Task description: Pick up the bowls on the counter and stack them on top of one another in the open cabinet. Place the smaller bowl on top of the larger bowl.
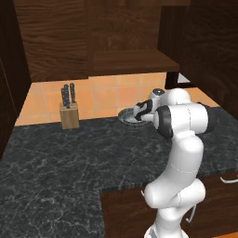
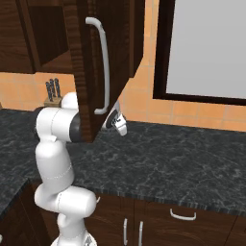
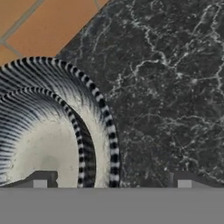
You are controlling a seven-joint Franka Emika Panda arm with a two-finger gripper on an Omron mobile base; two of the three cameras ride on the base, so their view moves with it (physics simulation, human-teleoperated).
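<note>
A grey ribbed bowl (image 1: pixel 128 116) with a pale speckled inside (image 3: pixel 43 148) sits on the dark marbled counter (image 1: pixel 60 153) close to the orange tiled wall. In the hand view it shows two concentric ribbed rings; I cannot tell whether this is one bowl or the smaller bowl inside the larger. My gripper (image 3: pixel 111 183) hangs open just above it, straddling its right rim: one fingertip (image 3: pixel 39 181) over the pale inside, the other over bare counter (image 3: pixel 166 87). The hand (image 1: pixel 144 110) is right beside the bowl. The open cabinet's shelf (image 1: pixel 135 60) lies above it.
A wooden knife block (image 1: pixel 69 114) stands against the wall to the left. The open cabinet door (image 2: pixel 86 62), with its long white handle (image 2: pixel 103 67), hangs just above and in front of the hand (image 2: pixel 117 122). A large window (image 2: pixel 206 48) is on the right.
</note>
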